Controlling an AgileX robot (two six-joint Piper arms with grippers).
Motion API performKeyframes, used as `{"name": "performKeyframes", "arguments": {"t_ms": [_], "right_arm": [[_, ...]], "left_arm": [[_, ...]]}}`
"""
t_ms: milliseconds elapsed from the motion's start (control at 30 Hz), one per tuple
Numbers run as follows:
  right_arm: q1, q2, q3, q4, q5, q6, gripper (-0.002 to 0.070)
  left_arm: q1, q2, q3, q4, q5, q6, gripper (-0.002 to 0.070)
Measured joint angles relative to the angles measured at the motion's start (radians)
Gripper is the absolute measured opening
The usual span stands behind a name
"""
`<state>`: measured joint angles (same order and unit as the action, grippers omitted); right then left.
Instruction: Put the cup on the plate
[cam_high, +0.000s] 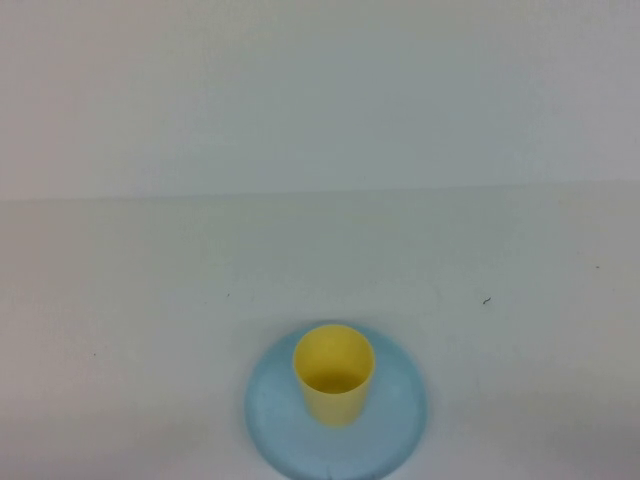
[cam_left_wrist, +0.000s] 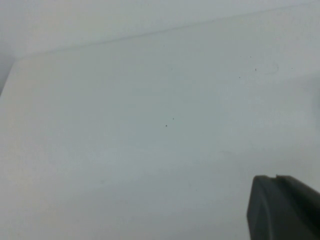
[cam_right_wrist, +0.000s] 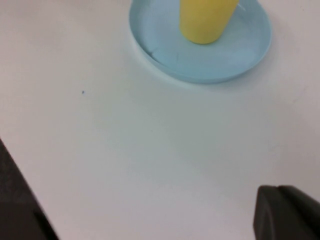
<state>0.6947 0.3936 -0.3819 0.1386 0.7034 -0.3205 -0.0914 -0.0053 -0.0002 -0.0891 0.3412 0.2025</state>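
Observation:
A small yellow cup (cam_high: 334, 374) stands upright in the middle of the round light-blue plate (cam_high: 275, 420) near the table's front edge. The right wrist view shows the same cup (cam_right_wrist: 205, 20) on the plate (cam_right_wrist: 165, 30), well away from my right gripper (cam_right_wrist: 275, 189). That gripper is shut with nothing in it and hangs over bare table. My left gripper (cam_left_wrist: 274, 177) is shut and empty too, above bare white table. Neither arm appears in the high view.
The white table (cam_high: 150, 300) reaches back to a pale wall. A dark edge (cam_right_wrist: 15, 200) shows in a corner of the right wrist view. A few small specks mark the tabletop.

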Motion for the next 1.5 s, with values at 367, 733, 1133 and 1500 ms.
{"name": "performKeyframes", "arguments": {"t_ms": [367, 733, 1133, 1500], "right_arm": [[-0.439, -0.087, 0.144, 0.047, -0.502, -0.091, 0.0001], [-0.7, -0.219, 0.372, 0.164, -0.674, -0.111, 0.0001], [-0.705, -0.394, 0.409, 0.164, -0.432, -0.143, 0.0], [-0.705, -0.399, 0.409, 0.147, -0.329, -0.104, 0.0]], "left_arm": [[0.0, 0.0, 0.0, 0.002, 0.002, 0.0, 0.0], [0.0, 0.0, 0.0, 0.002, 0.002, 0.0, 0.0], [0.0, 0.0, 0.0, 0.002, 0.002, 0.0, 0.0], [0.0, 0.0, 0.0, 0.002, 0.002, 0.0, 0.0]]}}
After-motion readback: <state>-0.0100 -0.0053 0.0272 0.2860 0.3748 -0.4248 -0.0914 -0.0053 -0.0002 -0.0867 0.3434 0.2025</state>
